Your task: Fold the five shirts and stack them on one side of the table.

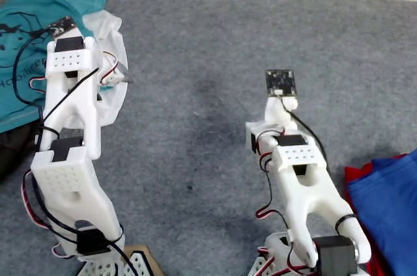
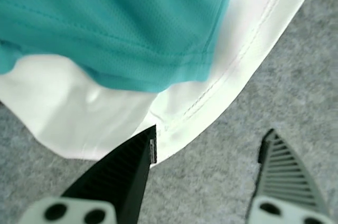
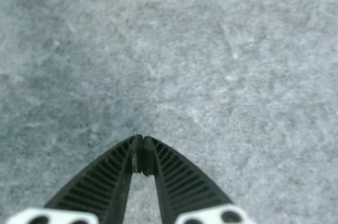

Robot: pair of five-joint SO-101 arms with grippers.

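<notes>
Well, left hand [image 2: 211, 133] spread wide at hem of white fabric shirt [image 2: 105, 113] under teal mesh shirt [image 2: 105, 23], could pinch both; right hand [image 3: 141, 140] closed, empty.

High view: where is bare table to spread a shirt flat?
The grey table lies bare between the white shirt and the blue shirt, widest beyond the right gripper. Crowded: far left corner with the teal shirt, near right edge with the red shirt.
</notes>
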